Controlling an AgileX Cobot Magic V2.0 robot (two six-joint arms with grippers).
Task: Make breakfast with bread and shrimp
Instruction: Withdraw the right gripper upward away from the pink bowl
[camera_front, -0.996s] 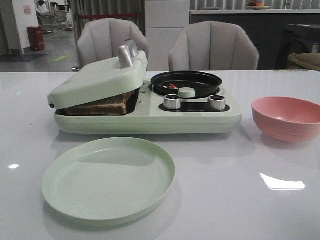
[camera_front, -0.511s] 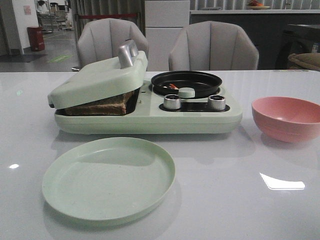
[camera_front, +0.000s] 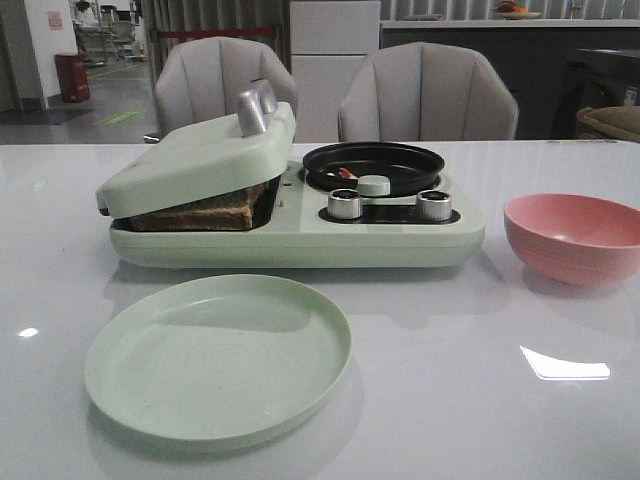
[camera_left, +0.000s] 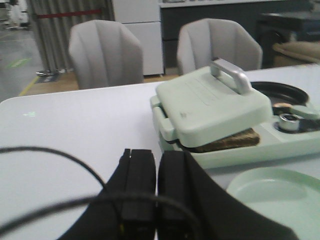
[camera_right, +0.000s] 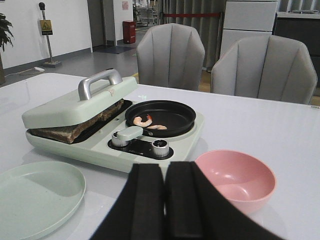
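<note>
The bread (camera_front: 200, 212) lies in the left half of a pale green breakfast maker (camera_front: 300, 240), with the hinged lid (camera_front: 190, 160) resting tilted on it; only its brown edge shows. The same bread (camera_left: 227, 141) (camera_right: 65, 131) appears under the lid in both wrist views. Orange-pink shrimp (camera_right: 145, 120) lie in the round black pan (camera_front: 400, 165) on the maker's right half; a small red bit of shrimp (camera_front: 343, 172) shows in the front view. My left gripper (camera_left: 157, 157) is shut and empty, short of the maker. My right gripper (camera_right: 165, 167) is shut and empty, near the pink bowl.
A pale green plate (camera_front: 218, 355) sits in front of the maker, nothing on it. A pink bowl (camera_front: 575, 235) stands to the maker's right. Two silver knobs (camera_front: 345, 204) face forward on the maker. Two grey chairs (camera_front: 425, 95) stand behind the table.
</note>
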